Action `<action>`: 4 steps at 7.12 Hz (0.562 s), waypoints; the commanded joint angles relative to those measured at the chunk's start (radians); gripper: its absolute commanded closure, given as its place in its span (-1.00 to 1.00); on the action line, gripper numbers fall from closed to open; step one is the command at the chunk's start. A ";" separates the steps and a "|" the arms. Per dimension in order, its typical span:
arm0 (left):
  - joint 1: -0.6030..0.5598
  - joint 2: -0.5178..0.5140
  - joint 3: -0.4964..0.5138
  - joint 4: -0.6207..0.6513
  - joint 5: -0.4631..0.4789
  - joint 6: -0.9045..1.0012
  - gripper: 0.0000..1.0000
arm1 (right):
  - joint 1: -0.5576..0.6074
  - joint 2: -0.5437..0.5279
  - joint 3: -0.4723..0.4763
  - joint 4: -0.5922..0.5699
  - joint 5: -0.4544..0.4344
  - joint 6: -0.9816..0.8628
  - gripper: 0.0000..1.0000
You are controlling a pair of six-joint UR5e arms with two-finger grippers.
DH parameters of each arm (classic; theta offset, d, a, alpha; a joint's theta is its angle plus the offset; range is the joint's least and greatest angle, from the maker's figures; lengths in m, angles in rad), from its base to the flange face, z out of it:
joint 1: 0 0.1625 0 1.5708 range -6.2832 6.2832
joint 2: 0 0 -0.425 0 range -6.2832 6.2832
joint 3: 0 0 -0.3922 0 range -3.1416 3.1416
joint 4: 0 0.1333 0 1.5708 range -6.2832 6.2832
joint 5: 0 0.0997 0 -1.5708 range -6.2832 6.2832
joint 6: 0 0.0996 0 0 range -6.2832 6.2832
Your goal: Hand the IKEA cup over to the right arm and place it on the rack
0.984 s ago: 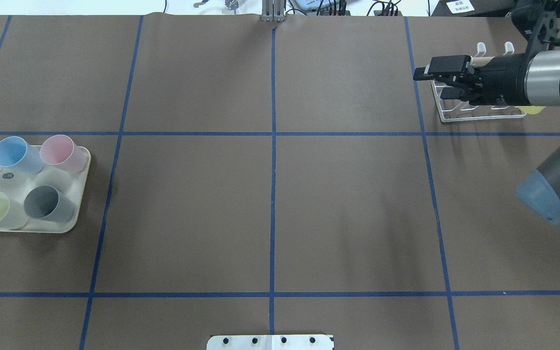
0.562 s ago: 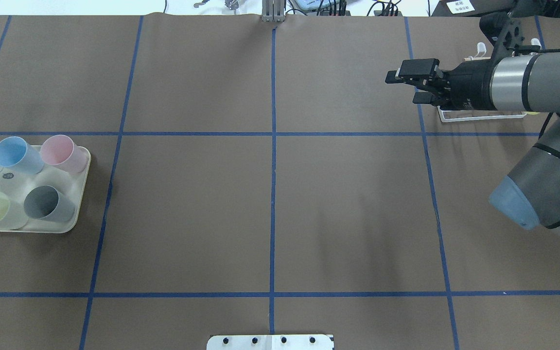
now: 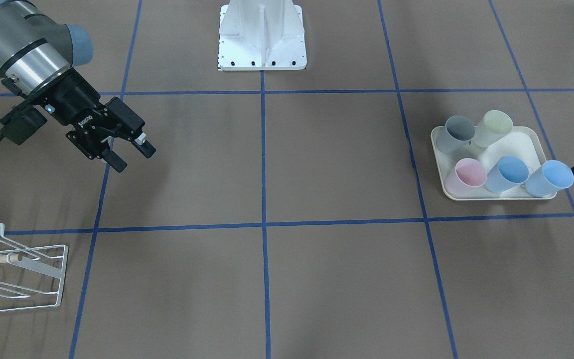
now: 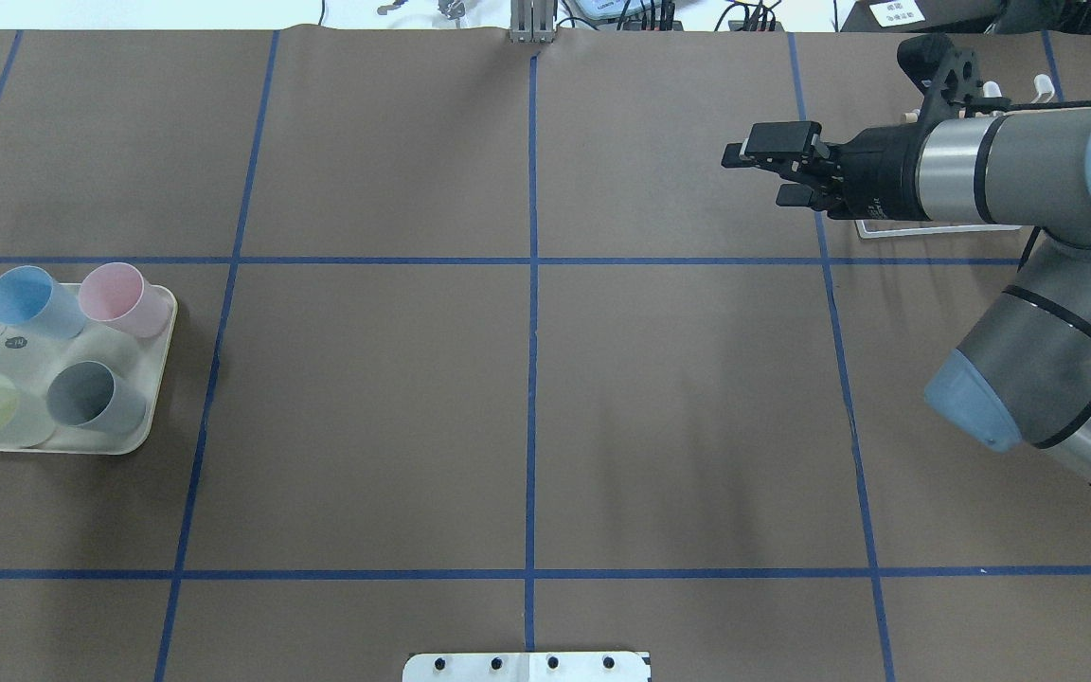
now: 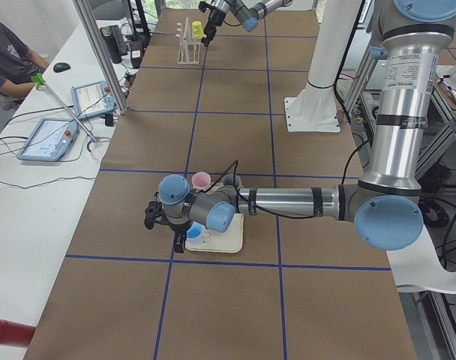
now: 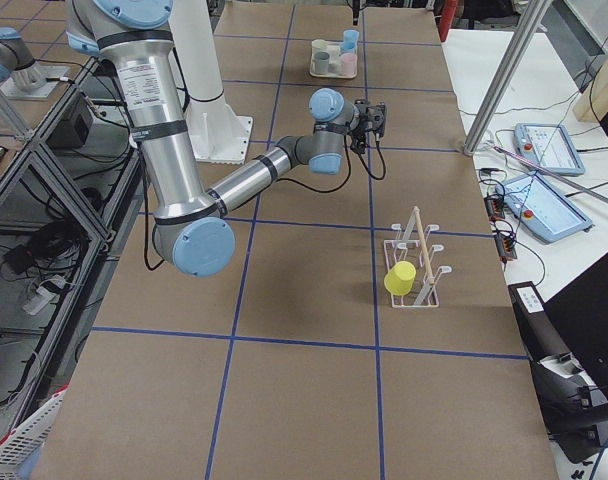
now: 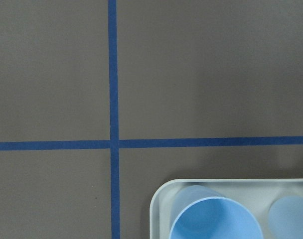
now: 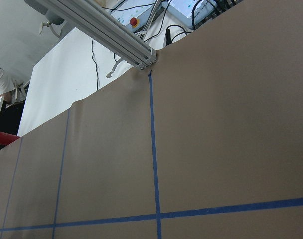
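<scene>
At far left, the cream tray (image 4: 81, 447) holds five cups mouth-up, easy to grab. The left gripper (image 5: 153, 219) hangs over the blue cup (image 7: 216, 219) at the tray's corner, which I take as the next one to pass; its fingers are apart. Further right, the right gripper (image 4: 756, 176) points sideways, fingers apart and empty, ready to receive, I judge. Since a second ago it has slid off the rack (image 3: 43, 268) toward table centre. A yellow cup (image 6: 400, 277) already hangs there.

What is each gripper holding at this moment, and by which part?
The right gripper is open with nothing between its fingers. The left gripper hangs over the tray; it holds nothing.
</scene>
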 commanded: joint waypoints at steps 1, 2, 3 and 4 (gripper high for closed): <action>0.005 -0.004 0.025 -0.037 0.000 -0.014 -0.82 | -0.001 0.001 -0.002 0.002 0.000 0.000 -0.97; 0.014 -0.004 0.024 -0.040 -0.002 -0.025 -0.81 | -0.001 0.000 -0.002 0.002 0.000 0.000 -0.97; 0.026 -0.004 0.023 -0.041 -0.002 -0.030 -0.82 | -0.001 0.000 -0.002 0.002 0.000 0.000 -0.97; 0.052 -0.004 0.023 -0.044 -0.002 -0.049 -0.82 | -0.001 -0.002 -0.002 0.003 0.000 0.000 -0.97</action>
